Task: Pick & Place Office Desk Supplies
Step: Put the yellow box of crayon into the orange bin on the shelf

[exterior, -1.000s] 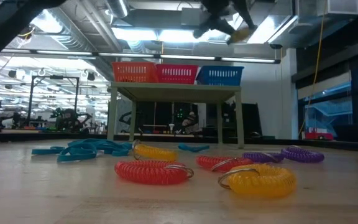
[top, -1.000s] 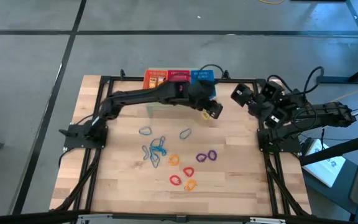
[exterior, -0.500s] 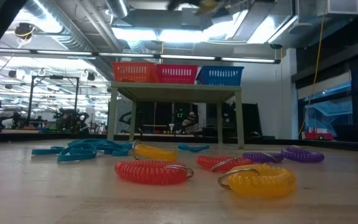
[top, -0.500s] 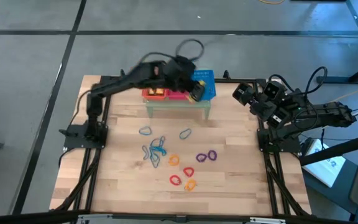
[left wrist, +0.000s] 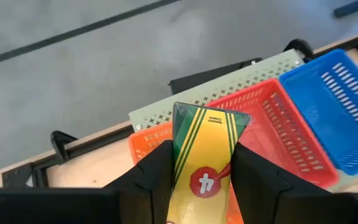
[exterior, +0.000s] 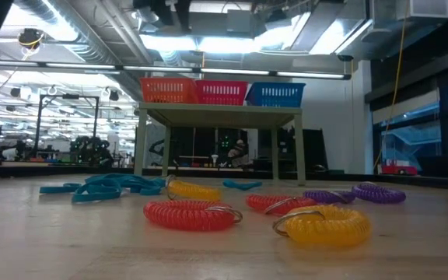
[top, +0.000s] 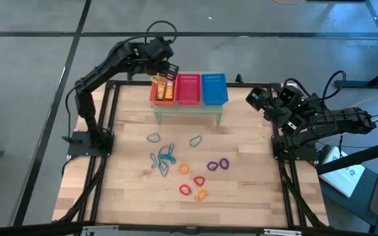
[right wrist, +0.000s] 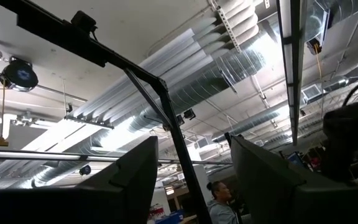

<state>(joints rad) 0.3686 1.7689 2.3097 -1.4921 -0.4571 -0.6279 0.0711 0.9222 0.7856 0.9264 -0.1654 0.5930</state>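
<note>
My left gripper (top: 167,70) hangs above the orange basket (top: 163,90), shut on a small yellow box (left wrist: 207,127) with green stripes and a red circle. The orange, red (top: 188,88) and blue (top: 214,88) baskets stand in a row on a small pale green stand (top: 188,110) at the table's far side. The orange basket has yellow-orange blocks in it. Blue (top: 163,157), orange (top: 183,168), purple (top: 218,164) and red (top: 185,190) loops lie on the wooden table. My right gripper (top: 253,99) waits at the right edge, open, pointing up. My left gripper pinches the yellow box between its two fingers, one on each long side (left wrist: 180,163). The fingers slant down from the near side and lie along the box, whose far end (left wrist: 211,115) sticks out past them. The box is lifted clear, above the orange basket.
A black frame (top: 104,105) runs around the wooden table. The stand with the baskets rises above the table top (exterior: 218,117). Near loops, red (exterior: 191,214) and yellow (exterior: 325,224), fill the low view's foreground. Bare wood lies near the front edge.
My left gripper has swung from beside the blue basket across the stand toward the table's far left, rising and tipping down, with the yellow box still between its fingers. It now hangs over the orange basket. The loops have not moved.
</note>
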